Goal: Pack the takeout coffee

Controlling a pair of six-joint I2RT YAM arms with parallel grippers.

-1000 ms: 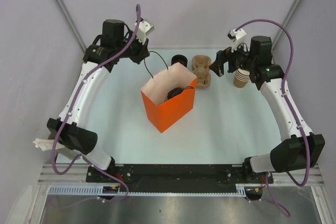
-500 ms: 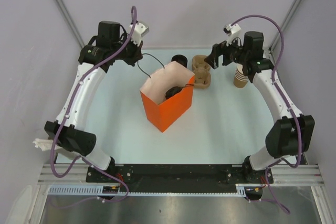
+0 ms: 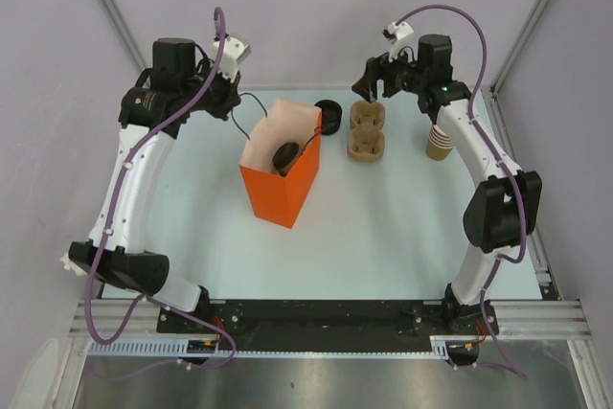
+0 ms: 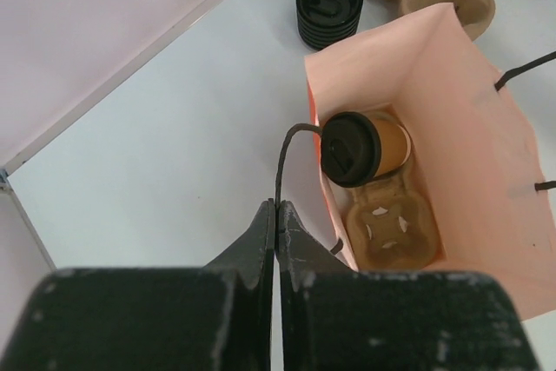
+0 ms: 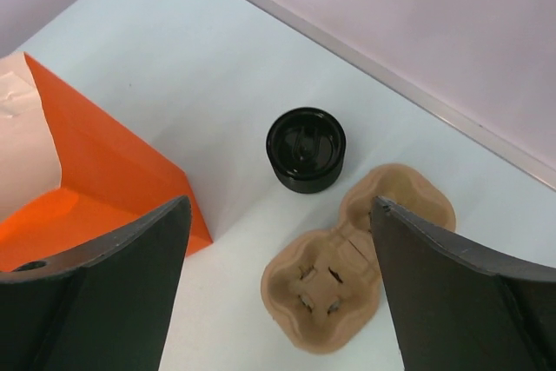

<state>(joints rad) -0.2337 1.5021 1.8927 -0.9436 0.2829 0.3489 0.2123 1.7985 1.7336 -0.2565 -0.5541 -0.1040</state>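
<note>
Currently the lidded takeout coffee (image 4: 369, 147) is laid sideways inside the orange paper bag (image 4: 452, 84). The bag's black cord handle (image 4: 285, 147) is clamped by the left pincer (image 4: 276, 215); the right pincer (image 5: 278, 206) is held open above the desk (image 5: 174, 84).

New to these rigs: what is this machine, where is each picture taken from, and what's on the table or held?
Two robot arms are bolted at the near edge of a table, each ending in a two-finger gripper. One picture looks down from above and behind them; the other two come from cameras on the wrists. On it stand an orange paper bag, a stack of black lids, a brown cardboard cup carrier and a stack of tan cups. Inside the bag are a second carrier and a black-lidded coffee cup, which looks tipped over. The left gripper is shut on the bag's black cord handle. The right gripper is open and empty, above the lids and carrier.
</note>
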